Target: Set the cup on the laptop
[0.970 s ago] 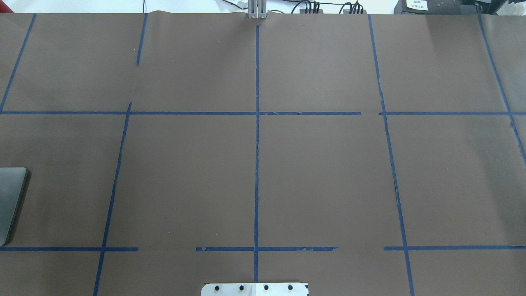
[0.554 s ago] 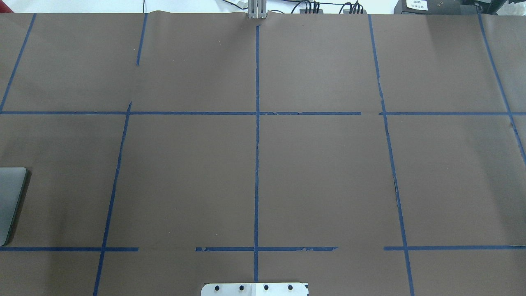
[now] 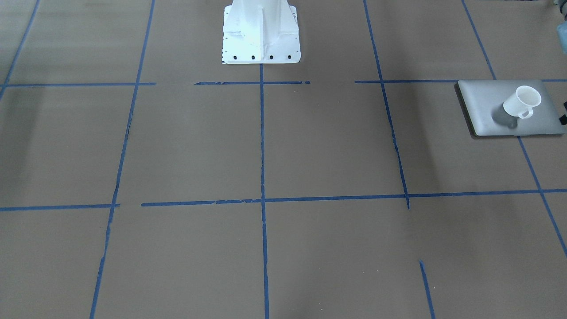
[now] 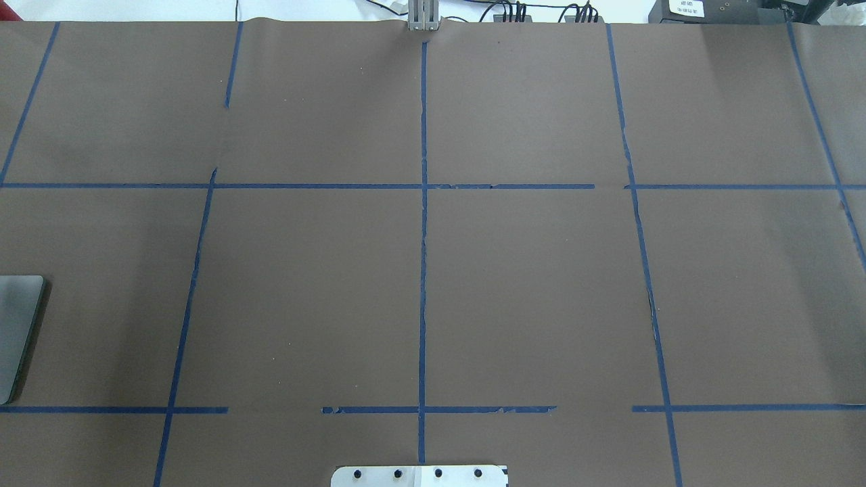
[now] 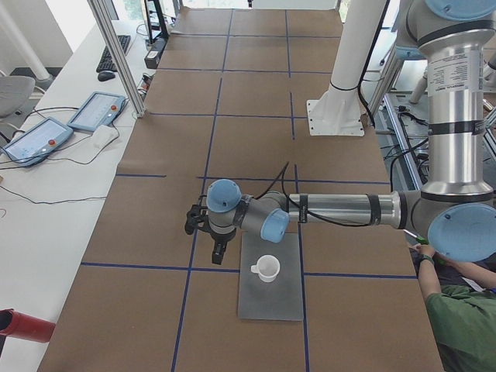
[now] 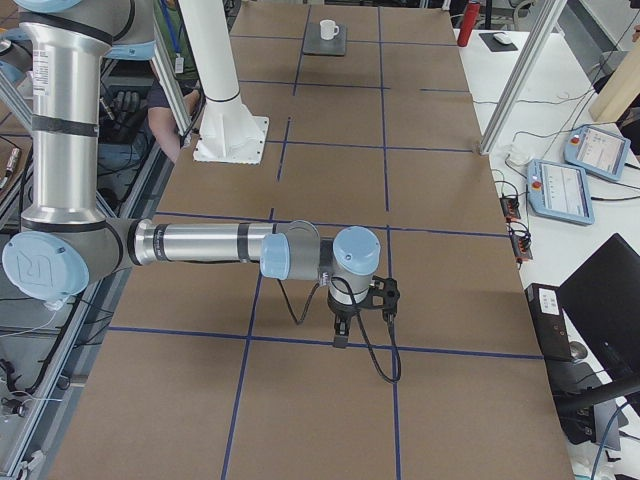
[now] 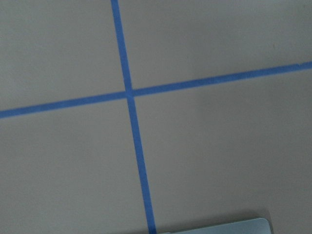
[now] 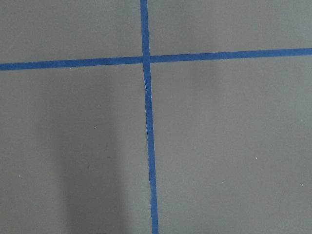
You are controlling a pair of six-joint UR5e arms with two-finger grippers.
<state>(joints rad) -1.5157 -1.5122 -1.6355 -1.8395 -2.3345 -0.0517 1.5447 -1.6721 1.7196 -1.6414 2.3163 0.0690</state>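
Observation:
The small white cup (image 3: pixel 522 103) stands upright on the lid of the silver-grey laptop (image 3: pixel 485 108) at the table's left end, handle towards the camera in the front-facing view. Both also show in the exterior left view, cup (image 5: pixel 268 268) on laptop (image 5: pixel 271 302), and far off in the exterior right view, cup (image 6: pixel 328 29) on laptop (image 6: pixel 325 46). My left gripper (image 5: pixel 211 232) hangs just beyond the laptop, apart from the cup. My right gripper (image 6: pixel 347 322) hangs over bare table far from both. I cannot tell whether either is open or shut.
Brown paper with blue tape lines covers the table (image 4: pixel 528 291). A white post stands at the middle of the table's long edge. A laptop corner (image 7: pixel 229 227) shows in the left wrist view. Tablets (image 6: pixel 565 185) and a dark monitor (image 6: pixel 605 310) lie beside the table.

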